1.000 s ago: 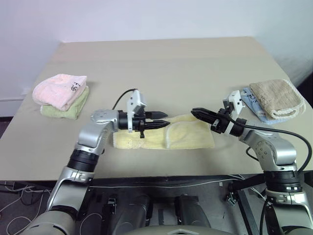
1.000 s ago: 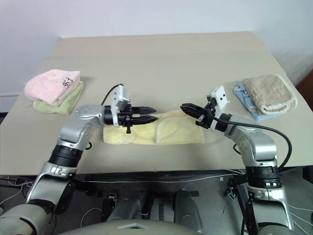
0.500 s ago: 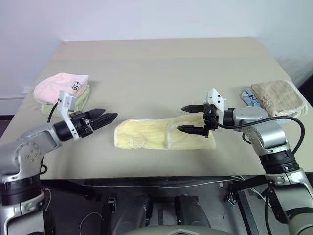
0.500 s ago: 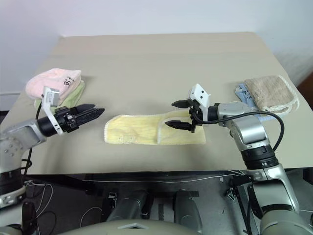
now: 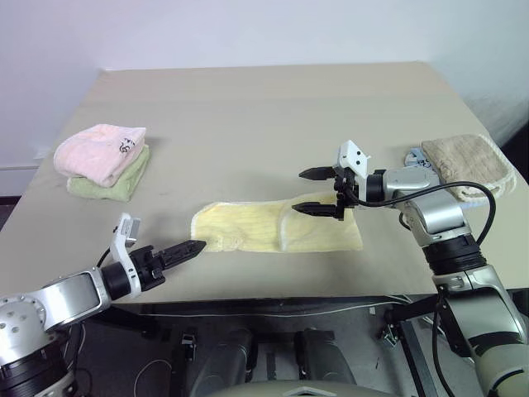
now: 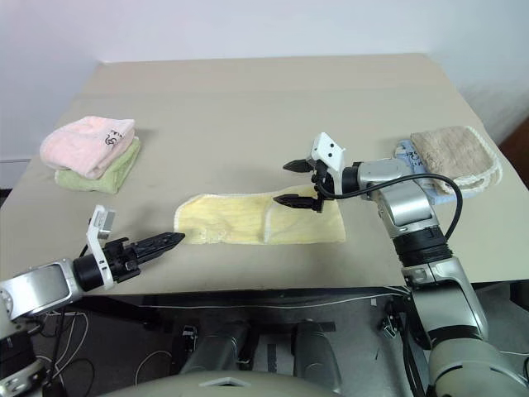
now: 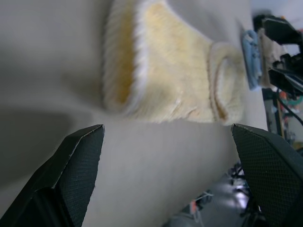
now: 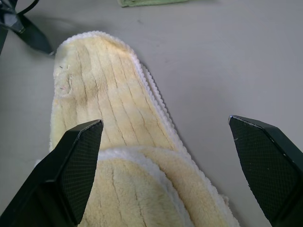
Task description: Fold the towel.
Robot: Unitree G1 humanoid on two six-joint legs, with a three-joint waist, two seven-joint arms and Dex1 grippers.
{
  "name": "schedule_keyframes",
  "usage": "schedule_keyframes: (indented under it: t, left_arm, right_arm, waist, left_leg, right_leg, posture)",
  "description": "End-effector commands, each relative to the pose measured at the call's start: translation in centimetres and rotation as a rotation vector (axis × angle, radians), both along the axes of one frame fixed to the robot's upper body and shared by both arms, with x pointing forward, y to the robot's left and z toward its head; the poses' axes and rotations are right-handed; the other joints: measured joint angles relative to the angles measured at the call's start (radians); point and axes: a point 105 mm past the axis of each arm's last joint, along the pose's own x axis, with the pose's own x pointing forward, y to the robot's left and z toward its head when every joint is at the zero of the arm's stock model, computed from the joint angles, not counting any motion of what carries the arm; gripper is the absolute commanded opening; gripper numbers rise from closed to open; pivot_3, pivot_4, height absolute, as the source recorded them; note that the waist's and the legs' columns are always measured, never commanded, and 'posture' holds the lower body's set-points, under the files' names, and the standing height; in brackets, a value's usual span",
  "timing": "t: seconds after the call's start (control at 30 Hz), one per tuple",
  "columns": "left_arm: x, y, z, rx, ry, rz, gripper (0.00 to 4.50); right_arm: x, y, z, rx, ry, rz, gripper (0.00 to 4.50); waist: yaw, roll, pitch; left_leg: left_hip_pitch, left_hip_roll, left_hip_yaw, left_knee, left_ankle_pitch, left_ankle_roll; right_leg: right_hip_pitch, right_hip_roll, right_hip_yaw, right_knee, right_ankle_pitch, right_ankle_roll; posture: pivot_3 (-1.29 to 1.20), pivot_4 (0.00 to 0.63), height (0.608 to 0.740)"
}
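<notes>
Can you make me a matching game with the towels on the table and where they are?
Things:
1. yellow towel
2. pink towel
3. green towel
4. tan towel

Places:
A. under the pink one
B. on the blue cloth, robot's right side
C. flat at the table's front, between the arms
D. top of the stack, robot's left side

Pairs: 1-C, 2-D, 3-A, 4-B
</notes>
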Motion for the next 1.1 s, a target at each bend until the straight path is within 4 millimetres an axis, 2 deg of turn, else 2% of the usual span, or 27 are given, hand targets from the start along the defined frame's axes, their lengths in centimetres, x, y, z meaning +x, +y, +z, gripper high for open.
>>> schedule_keyframes:
  t: [0.03,0.43,0.63,0.8,1.1]
  left_arm:
    - [0.1,-0.3,1.5,-0.066,-0.013,0.003,4.5]
    - [2.7,-1.7,-0.1,-0.144,0.054,0.071,4.5]
    - [3.2,-2.6,-0.9,-0.107,0.101,0.058,4.5]
    - [3.9,-2.9,-0.9,-0.132,0.106,0.069,4.5]
    - [4.7,-4.8,-1.2,-0.189,0.13,0.062,4.5]
  right_arm:
    - [0.0,0.5,2.5,0.091,-0.049,0.019,4.47]
    - [-0.1,-0.3,1.8,0.091,-0.057,-0.055,4.47]
    - [-0.2,-0.7,1.8,0.089,-0.059,-0.077,4.47]
    - [0.0,-1.2,1.5,0.076,-0.069,-0.113,4.47]
    - [0.2,-1.2,1.3,0.086,-0.076,-0.146,4.47]
  waist:
    - [0.003,0.001,0.0]
    - [0.023,0.001,0.0]
    - [0.023,0.001,0.0]
    - [0.026,0.001,0.0]
    - [0.049,0.001,0.0]
  left_leg:
    - [0.0,0.0,0.0,0.0,0.0,0.0]
    - [0.0,0.0,0.001,-0.001,0.0,0.0]
    - [0.0,0.0,0.001,-0.001,0.0,0.0]
    - [0.0,0.0,0.001,0.0,0.0,0.0]
    - [0.0,-0.001,0.001,0.001,0.0,0.0]
  right_leg:
    - [0.0,0.0,0.0,0.0,0.0,0.0]
    - [0.0,-0.001,0.001,-0.002,-0.002,-0.004]
    - [0.0,-0.001,0.001,-0.002,-0.002,-0.004]
    - [0.0,-0.001,0.0,-0.002,-0.002,-0.004]
    - [0.0,-0.001,0.0,-0.002,-0.002,-0.004]
  posture:
    - [0.0,0.15,0.74]
    - [0.0,0.15,0.74]
    - [0.0,0.15,0.74]
    - [0.0,0.15,0.74]
    - [0.0,0.15,0.74]
